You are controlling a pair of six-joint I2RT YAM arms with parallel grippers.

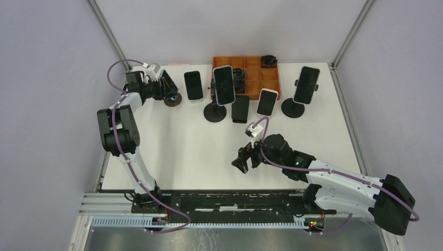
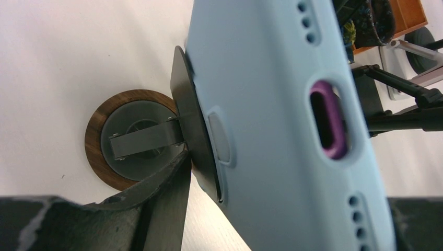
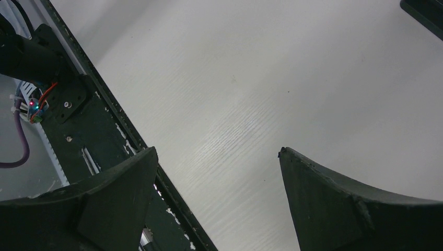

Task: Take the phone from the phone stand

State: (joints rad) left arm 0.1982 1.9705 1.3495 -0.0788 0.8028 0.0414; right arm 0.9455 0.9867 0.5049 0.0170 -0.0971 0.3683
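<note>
A phone (image 2: 282, 104) in a pale blue case fills the left wrist view, seen from its bottom edge with the port and speaker holes. Its back sits against the black plate (image 2: 184, 99) of a phone stand with a round wooden base (image 2: 94, 137). My left gripper (image 1: 168, 86) is at this stand at the table's far left, with the phone between its fingers. One finger (image 2: 156, 198) touches the plate's lower edge; the other is hidden behind the phone. My right gripper (image 3: 218, 151) hangs open over bare table near the front edge, holding nothing.
Two more phones (image 1: 224, 83) (image 1: 306, 83) stand on black-based stands at the back. Three phones (image 1: 193, 85) (image 1: 240, 109) (image 1: 267, 102) sit propped in low stands near an orange compartment tray (image 1: 271, 78). A metal rail (image 3: 104, 130) runs along the table's front edge.
</note>
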